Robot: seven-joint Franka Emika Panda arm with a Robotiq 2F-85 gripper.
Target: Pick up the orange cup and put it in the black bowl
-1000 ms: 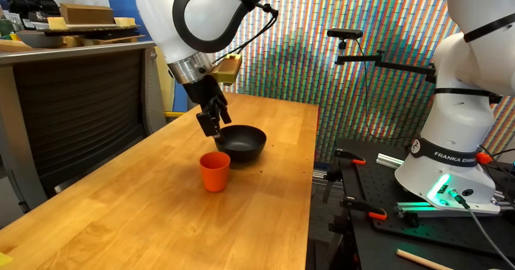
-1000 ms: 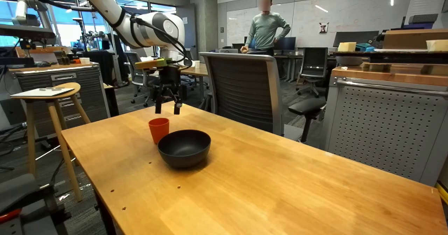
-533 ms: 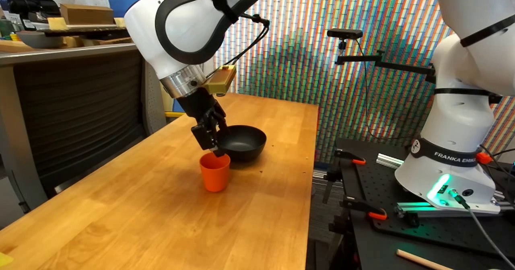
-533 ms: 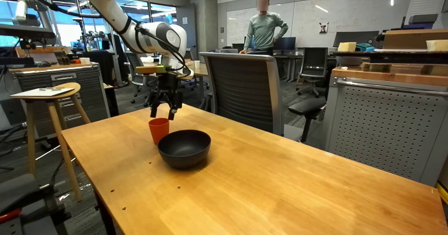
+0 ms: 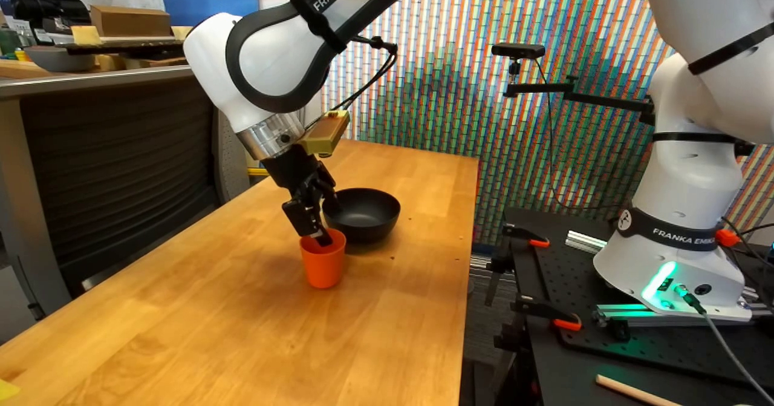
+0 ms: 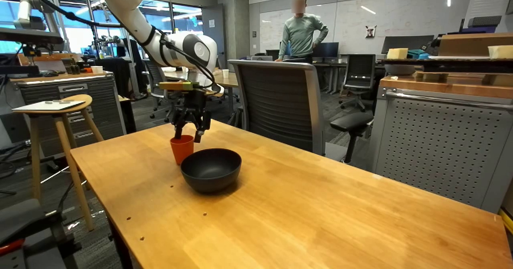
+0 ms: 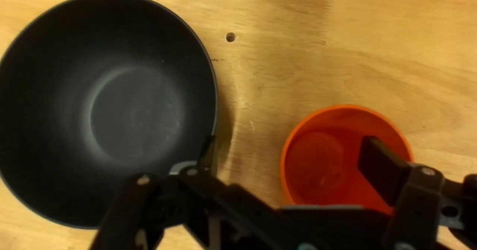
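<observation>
At the orange cup (image 5: 323, 265) beside the black bowl (image 5: 366, 219), jaws hang parted.

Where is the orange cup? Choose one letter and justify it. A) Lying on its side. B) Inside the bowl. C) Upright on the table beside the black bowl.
C: the orange cup stands mouth up on the table, whose wood shows between cup and black bowl in the wrist view.

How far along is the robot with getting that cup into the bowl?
Done: the open tool is at the orange cup, one finger over its mouth. In hand: apparently lining up a grip; nothing is held. Left: grip, lift, place; the cup stands beside the black bowl.
</observation>
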